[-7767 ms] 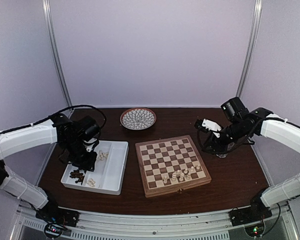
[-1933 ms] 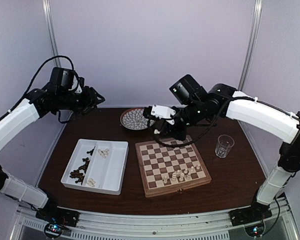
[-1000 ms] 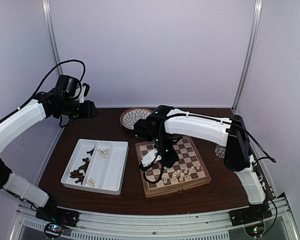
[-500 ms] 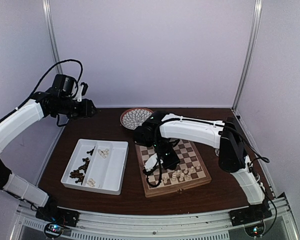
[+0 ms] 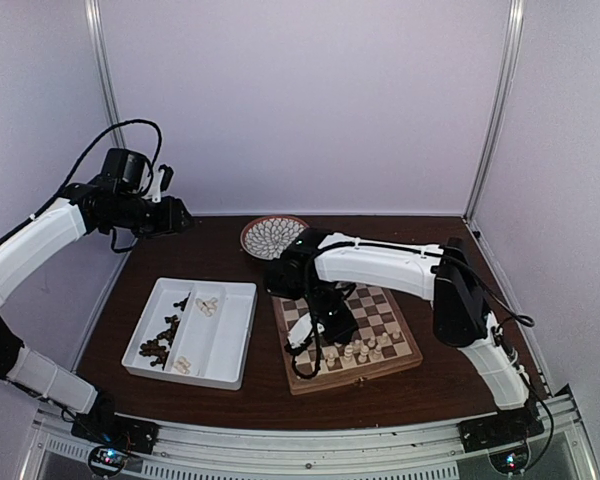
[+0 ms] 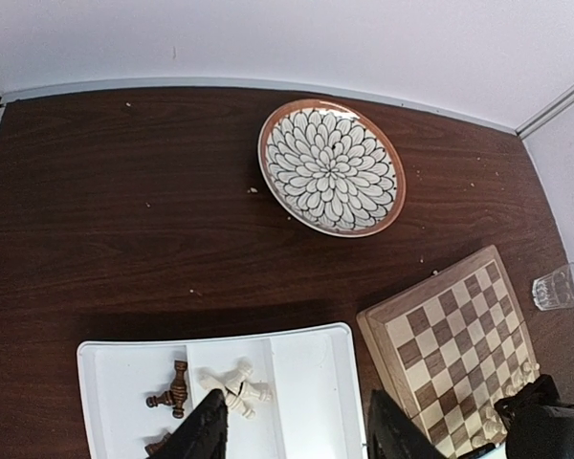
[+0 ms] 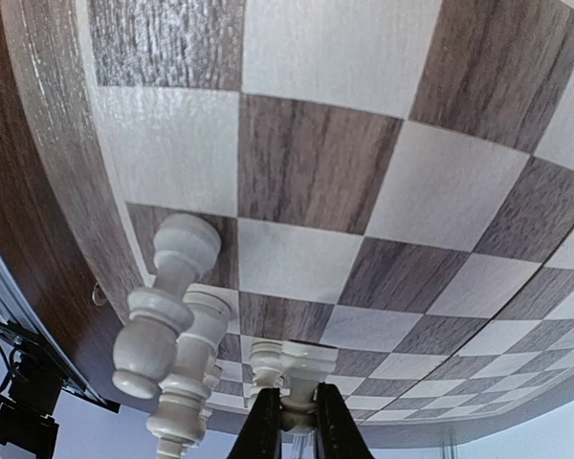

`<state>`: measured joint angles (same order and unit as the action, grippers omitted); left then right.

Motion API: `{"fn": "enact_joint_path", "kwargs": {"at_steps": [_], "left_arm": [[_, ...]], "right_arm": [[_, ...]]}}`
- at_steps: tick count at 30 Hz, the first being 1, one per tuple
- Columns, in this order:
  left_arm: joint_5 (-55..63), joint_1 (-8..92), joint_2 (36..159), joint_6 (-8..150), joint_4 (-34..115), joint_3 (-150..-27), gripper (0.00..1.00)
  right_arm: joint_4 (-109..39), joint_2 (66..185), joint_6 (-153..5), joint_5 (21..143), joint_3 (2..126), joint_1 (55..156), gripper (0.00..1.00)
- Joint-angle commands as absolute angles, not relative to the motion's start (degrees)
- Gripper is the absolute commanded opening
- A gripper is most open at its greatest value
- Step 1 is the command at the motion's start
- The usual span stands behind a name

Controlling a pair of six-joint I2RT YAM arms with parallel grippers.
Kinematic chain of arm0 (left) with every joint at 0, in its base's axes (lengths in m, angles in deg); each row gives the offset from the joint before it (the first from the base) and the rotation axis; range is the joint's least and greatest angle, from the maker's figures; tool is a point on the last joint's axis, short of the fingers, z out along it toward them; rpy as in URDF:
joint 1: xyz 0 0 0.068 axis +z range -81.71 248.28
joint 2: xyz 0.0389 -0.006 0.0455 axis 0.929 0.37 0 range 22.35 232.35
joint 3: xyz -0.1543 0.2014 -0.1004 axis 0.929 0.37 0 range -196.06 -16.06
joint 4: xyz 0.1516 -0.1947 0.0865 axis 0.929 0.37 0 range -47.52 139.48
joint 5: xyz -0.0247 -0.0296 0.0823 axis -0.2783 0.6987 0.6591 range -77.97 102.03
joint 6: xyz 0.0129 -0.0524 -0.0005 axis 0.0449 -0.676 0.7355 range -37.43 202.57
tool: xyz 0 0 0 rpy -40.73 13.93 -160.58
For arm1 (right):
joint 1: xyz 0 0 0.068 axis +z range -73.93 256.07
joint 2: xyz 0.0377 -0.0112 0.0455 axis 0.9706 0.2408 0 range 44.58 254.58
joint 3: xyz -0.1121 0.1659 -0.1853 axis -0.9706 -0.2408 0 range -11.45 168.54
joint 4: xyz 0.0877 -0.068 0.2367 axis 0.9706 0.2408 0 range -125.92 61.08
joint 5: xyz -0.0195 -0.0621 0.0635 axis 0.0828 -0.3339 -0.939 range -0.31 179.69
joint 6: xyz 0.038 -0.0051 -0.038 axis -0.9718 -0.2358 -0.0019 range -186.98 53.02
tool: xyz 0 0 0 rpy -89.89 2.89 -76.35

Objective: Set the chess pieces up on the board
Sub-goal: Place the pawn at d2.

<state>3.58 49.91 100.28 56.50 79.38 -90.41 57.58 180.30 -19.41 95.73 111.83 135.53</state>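
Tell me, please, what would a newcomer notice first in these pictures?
The right gripper reaches low over the near left part of the board, shut on a cream-white piece beside other cream pieces. The left gripper hangs open, high over the far left of the table. Left of the board lies a white tray with loose pieces.

**Board** (image 5: 388, 306): square wooden box type with tan and dark brown checks and a medium brown rim. It lies flat on the tabletop (image 5: 450, 372), slightly turned.

**Cream-white pieces** (image 5: 368, 348): a small group stands upright on the near rows, towards the right. In the right wrist view, two tall pieces (image 7: 177, 316) stand close together.

**Cream-white piece** (image 7: 289, 361): upright and pinched between the fingers of the right gripper (image 7: 292, 397). Contact with the square beneath cannot be confirmed.

**Dark brown pieces** (image 5: 158, 348): lying on their sides in the white tray (image 5: 228, 335), off the board. A few loose cream pieces (image 5: 208, 306) lie beside them.
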Motion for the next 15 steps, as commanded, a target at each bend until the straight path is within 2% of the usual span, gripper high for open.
{"fn": "enact_joint_path", "kwargs": {"at_steps": [1,10,15], "left_arm": [[2.0,50.6,99.7,55.9,76.6,-89.9,0.50],[1.2,51.1,99.7,55.6,76.5,-89.8,0.50],[0.6,51.2,99.7,55.3,76.4,-89.8,0.50]], "right_arm": [[60.3,181.9,-20.1,96.2,112.4,135.9,0.07],[59.6,183.0,-20.6,96.8,112.7,135.9,0.11],[59.2,183.1,-21.1,97.7,113.4,135.9,0.19]]}}
